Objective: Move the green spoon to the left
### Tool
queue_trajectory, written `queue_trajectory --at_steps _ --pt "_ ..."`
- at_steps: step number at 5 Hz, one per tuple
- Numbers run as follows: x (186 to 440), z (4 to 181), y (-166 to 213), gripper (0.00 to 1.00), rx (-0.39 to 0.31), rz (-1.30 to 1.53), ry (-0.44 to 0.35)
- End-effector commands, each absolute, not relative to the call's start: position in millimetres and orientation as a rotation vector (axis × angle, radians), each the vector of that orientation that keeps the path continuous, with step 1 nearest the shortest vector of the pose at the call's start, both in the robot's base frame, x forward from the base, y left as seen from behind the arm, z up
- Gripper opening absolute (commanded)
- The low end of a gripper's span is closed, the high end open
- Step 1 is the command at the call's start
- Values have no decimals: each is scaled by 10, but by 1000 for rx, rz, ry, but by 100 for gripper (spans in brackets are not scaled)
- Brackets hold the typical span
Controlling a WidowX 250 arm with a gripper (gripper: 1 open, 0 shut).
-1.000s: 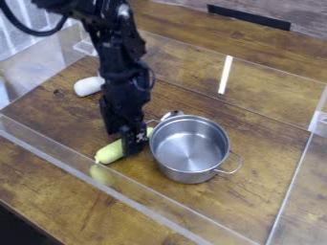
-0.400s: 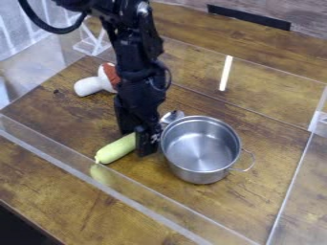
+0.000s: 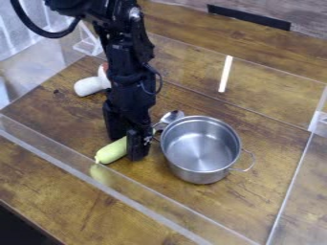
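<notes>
The green spoon (image 3: 113,150) lies on the wooden table, its thick yellow-green handle pointing front left. Its small grey bowl (image 3: 170,118) rests against the rim of the steel pot (image 3: 201,148). My gripper (image 3: 130,144) hangs straight down from the black arm over the middle of the spoon, and its fingers reach the table. The jaws stand wide apart, on either side of the spoon's handle. That handle is partly hidden behind the fingers, so I cannot tell whether they touch it.
A red-capped white mushroom toy (image 3: 90,84) lies behind the arm at the left. Clear acrylic walls (image 3: 76,172) fence the table's front and sides. A white strip (image 3: 225,74) lies at the back right.
The arm swung right, then came back left and settled over the spoon. The pot has slid a little to the right. The spoon's handle has stayed put.
</notes>
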State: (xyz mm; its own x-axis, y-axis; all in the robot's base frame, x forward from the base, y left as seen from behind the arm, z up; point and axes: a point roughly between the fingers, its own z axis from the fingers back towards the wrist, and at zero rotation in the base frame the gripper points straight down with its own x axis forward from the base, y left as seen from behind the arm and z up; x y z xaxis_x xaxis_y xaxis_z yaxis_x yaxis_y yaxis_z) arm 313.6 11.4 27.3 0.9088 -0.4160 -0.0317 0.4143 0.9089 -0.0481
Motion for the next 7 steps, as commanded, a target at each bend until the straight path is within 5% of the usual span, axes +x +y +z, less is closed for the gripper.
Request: queue_trajectory --at_steps 1,4,7 --pt "3213 470 234 0 -21 -416 -25" --pt "3144 532 279 0 -12 -326 -50" --pt "3181 1039 380 0 16 -208 -97"
